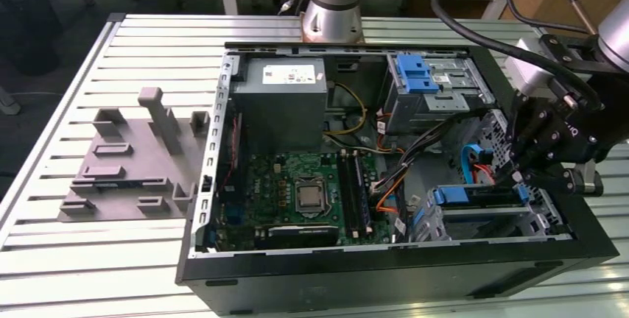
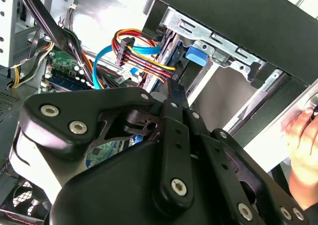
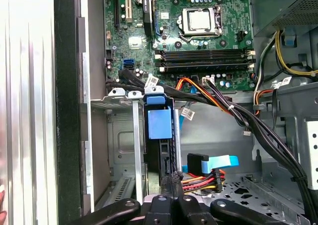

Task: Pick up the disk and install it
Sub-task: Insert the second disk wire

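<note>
On the exterior view's left, a grey moulded fixture (image 1: 132,157) with raised blocks lies on the slatted metal table (image 1: 59,259), just beside the open computer case (image 1: 393,274). Inside the case, the grey power-supply box (image 1: 285,104) sits above the green motherboard (image 1: 300,196) with its bare processor. Further right, a metal drive cage (image 1: 437,90) carries a blue plastic latch (image 1: 416,75), and black, orange and yellow cables (image 1: 413,152) run down from it toward the lower bay.

At the exterior view's right, the black gripper (image 1: 526,178) hangs over the lower drive bay (image 1: 487,211), close to the case's right wall. The disk (image 1: 482,196) sits in that bay on edge, its blue frame showing at the end toward the motherboard. In the first wrist view the disk (image 3: 160,135) stands upright in the metal bay, blue tab toward the motherboard (image 3: 198,36), with the gripper (image 3: 171,183) right at its near edge; the two fingers are drawn together there, clenched, though whether they actually pinch the disk's edge cannot be told. A blue ribbon connector (image 3: 213,161) and red-yellow wires lie just beside it. In the second wrist view, the gripper (image 2: 174,93) points at the same bay, and a person's hand (image 2: 303,155) rests at the case's outer edge.
</note>
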Tool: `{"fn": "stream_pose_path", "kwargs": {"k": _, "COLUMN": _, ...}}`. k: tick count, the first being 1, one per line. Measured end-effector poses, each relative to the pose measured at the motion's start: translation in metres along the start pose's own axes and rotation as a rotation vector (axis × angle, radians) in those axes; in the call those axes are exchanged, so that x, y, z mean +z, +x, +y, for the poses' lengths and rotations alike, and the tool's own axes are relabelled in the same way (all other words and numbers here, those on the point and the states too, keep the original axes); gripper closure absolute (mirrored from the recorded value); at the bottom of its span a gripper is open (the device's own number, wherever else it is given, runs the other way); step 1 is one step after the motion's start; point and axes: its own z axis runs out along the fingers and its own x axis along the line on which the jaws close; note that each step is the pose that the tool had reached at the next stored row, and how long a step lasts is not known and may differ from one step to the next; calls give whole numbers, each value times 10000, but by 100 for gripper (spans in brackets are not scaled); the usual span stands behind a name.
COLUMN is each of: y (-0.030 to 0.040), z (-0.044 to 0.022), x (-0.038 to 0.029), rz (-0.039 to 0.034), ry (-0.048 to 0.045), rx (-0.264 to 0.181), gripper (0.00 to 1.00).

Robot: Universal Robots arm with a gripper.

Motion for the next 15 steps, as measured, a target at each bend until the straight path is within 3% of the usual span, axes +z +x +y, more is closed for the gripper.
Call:
{"fn": "stream_pose_path", "kwargs": {"k": 7, "y": 0, "z": 8, "x": -8, "rz": 4, "ry": 1, "rx": -1, "gripper": 89}}
{"fn": "stream_pose_path", "kwargs": {"k": 15, "y": -2, "z": 25, "x": -167, "rz": 0, "ry": 2, "rx": 1, "gripper": 89}}
